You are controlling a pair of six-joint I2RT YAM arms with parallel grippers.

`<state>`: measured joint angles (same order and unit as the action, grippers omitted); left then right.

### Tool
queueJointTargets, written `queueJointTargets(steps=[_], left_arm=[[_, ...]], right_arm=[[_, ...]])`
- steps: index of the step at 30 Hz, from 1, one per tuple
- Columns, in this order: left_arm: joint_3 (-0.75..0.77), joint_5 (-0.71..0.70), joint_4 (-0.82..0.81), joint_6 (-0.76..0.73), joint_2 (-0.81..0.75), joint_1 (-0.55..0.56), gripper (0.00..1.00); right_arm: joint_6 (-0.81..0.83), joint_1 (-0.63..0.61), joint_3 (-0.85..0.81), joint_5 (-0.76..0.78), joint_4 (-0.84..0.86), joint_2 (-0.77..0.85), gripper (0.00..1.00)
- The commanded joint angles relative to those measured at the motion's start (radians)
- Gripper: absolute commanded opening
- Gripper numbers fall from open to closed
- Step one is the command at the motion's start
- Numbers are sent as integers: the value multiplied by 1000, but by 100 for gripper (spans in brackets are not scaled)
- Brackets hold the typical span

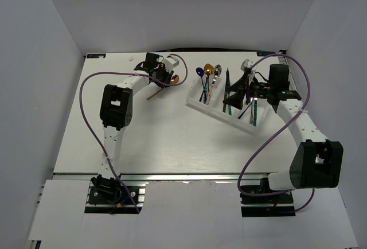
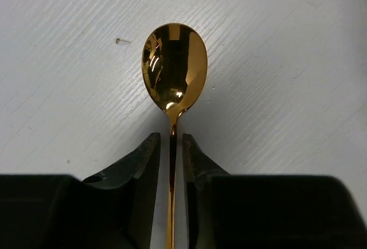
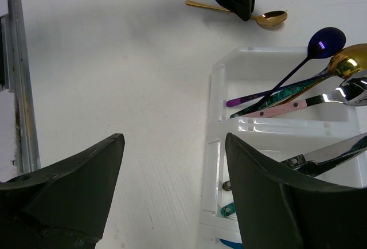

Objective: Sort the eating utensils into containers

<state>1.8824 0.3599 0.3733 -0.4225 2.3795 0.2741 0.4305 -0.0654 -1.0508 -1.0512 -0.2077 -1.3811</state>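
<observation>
A gold spoon (image 2: 174, 68) lies flat on the white table at the back left, bowl (image 1: 174, 78) pointing toward the tray. My left gripper (image 2: 171, 137) is down over its thin handle. One jaw stands on each side with a sliver of table showing between jaw and handle, so it is narrowly open. The white three-compartment tray (image 1: 196, 106) sits right of centre. One end compartment holds a blue spoon (image 3: 327, 39), a gold spoon (image 3: 350, 59) and a silver spoon (image 3: 344, 94). The other compartments hold dark and teal utensils (image 3: 321, 157). My right gripper (image 3: 175, 140) hovers wide open and empty over the tray's edge.
White walls enclose the table at the back and both sides. A metal rail (image 1: 183, 176) runs along the near edge by the arm bases. Purple cables (image 1: 92, 82) loop beside each arm. A tiny speck (image 2: 118, 41) lies near the spoon bowl.
</observation>
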Motion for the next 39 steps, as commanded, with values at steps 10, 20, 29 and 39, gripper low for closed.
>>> queueJointTargets(steps=[10, 20, 29, 39], left_arm=[[-34, -39, 21, 59, -37, -4, 0], [-146, -68, -120, 20, -242, -12, 0], [-451, 105, -506, 867, -506, -12, 0], [-327, 145, -608, 1042, -379, 108, 0]], right_arm=[[8, 18, -34, -27, 11, 33, 78], [-16, 36, -20, -26, 40, 44, 78], [-35, 47, -12, -23, 57, 50, 78], [-39, 55, -11, -21, 64, 53, 78]])
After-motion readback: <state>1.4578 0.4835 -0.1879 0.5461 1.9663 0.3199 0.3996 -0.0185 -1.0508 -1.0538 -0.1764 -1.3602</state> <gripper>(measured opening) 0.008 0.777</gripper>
